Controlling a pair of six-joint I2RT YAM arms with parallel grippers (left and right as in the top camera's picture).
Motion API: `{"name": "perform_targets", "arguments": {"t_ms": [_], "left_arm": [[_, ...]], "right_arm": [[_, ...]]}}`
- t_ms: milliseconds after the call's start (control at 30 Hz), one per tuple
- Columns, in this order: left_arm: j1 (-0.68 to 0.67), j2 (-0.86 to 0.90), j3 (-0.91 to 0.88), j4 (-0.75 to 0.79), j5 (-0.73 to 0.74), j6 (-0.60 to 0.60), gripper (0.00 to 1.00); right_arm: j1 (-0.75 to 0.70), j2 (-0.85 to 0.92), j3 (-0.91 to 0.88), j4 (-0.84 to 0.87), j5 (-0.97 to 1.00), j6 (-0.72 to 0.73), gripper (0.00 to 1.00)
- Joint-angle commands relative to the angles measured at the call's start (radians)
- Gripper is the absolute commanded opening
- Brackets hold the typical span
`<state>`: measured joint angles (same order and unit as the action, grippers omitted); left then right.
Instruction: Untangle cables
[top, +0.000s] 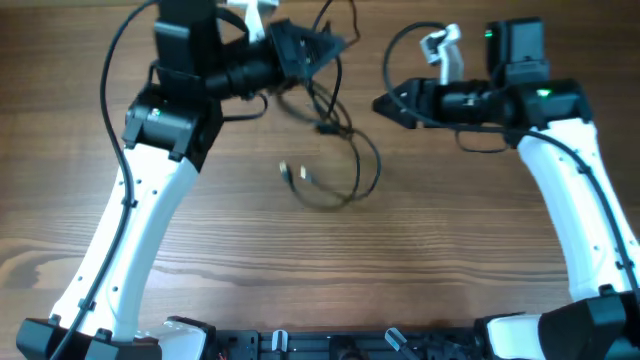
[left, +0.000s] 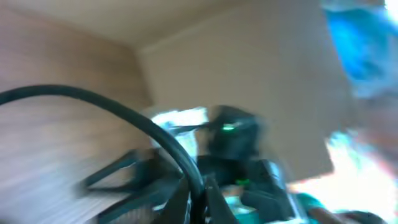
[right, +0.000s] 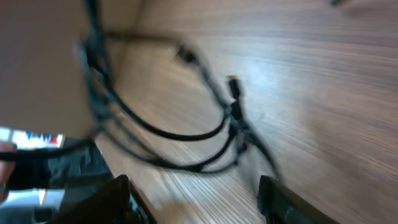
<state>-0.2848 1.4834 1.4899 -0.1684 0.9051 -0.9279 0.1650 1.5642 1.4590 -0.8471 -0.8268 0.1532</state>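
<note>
The thin black cables (top: 325, 128) hang tangled in the air from my left gripper, with a loose loop trailing toward me and small plug ends (top: 290, 172) to its left. My left gripper (top: 335, 45) is at the upper end of the tangle. In the blurred left wrist view its jaws (left: 198, 196) are shut on one cable (left: 124, 109) that arcs away to the left. My right gripper (top: 382, 105) hovers just right of the tangle. In the right wrist view its fingers (right: 193, 186) are wide open and empty, with the cable loops (right: 186, 134) ahead of them.
The wooden table (top: 330, 270) spreads out toward me. The table's back edge and a wall lie just beyond the left gripper.
</note>
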Motion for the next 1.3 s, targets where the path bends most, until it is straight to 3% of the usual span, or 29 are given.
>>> {"name": "perform_targets", "arguments": {"t_ms": [0,167,333,600,833,967,1100,1267], "left_arm": [[0.003,-0.012,0.016,0.182,0.187,-0.253,0.04],[0.003,-0.012,0.016,0.322,0.187,-0.399,0.04],[0.003,-0.012,0.016,0.338,0.187,-0.422,0.04],[0.003,-0.012,0.016,0.395,0.183,-0.472,0.04],[0.003,-0.012,0.016,0.399,0.187,-0.517,0.04],[0.003,-0.012,0.016,0.423,0.191,-0.514,0.04],[0.003,-0.012,0.016,0.391,0.198,-0.404,0.04],[0.003,-0.010,0.016,0.296,0.116,-0.364,0.04]], "right_arm": [[0.031,0.033,-0.008,0.039,0.024,0.006,0.67],[0.032,0.036,-0.008,0.121,-0.008,-0.024,0.67],[0.040,0.036,-0.008,0.159,-0.102,-0.076,0.66],[0.133,0.137,-0.014,0.130,-0.024,0.016,0.53],[0.182,0.259,-0.014,0.239,-0.076,0.161,0.29],[0.146,0.245,-0.012,0.253,-0.090,0.157,0.21],[0.054,0.182,-0.006,0.243,-0.185,0.041,0.23],[-0.032,0.058,-0.006,0.204,-0.284,-0.157,0.41]]}}
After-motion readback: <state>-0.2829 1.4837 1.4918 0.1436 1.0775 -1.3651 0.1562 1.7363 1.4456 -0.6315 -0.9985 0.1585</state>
